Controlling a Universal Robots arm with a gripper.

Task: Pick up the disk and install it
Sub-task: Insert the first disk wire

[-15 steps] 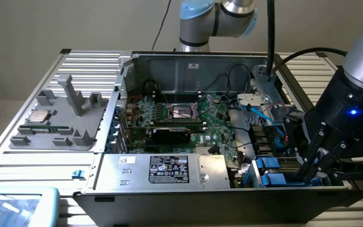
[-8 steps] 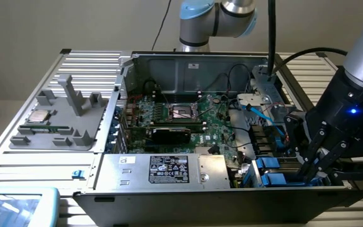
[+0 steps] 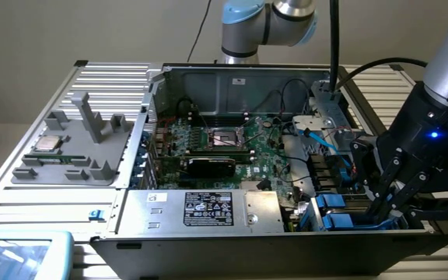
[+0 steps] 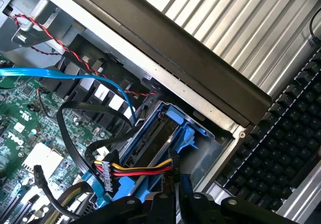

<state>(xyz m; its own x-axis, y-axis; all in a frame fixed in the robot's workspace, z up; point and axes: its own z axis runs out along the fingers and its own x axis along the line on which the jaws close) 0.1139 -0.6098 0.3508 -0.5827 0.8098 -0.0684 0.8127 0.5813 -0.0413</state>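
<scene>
— So, entry for this moment: where is the disk?
— Standing on edge in the drive bay at a corner of the open computer case. That is at the exterior view's right, just past the end of the power supply. Blue carrier rails show along its sides.
— Fingers?
— Drawn almost together, down in the bay at the disk's exposed edge. Whether they actually pinch the blue rail, cannot tell.
— Cabling near the bay?
— A power connector with yellow, red and black wires lies just beside the disk, near the fingers. A blue data cable arcs over the motherboard towards the bay.
— Outside the case?
— The case sits on the slatted worktop. A black keyboard lies on the worktop along the case wall nearest the bay. Towards the worktop's edge at the exterior view's left, a grey fixture tray carries a square CPU chip, well apart from the arm.
</scene>
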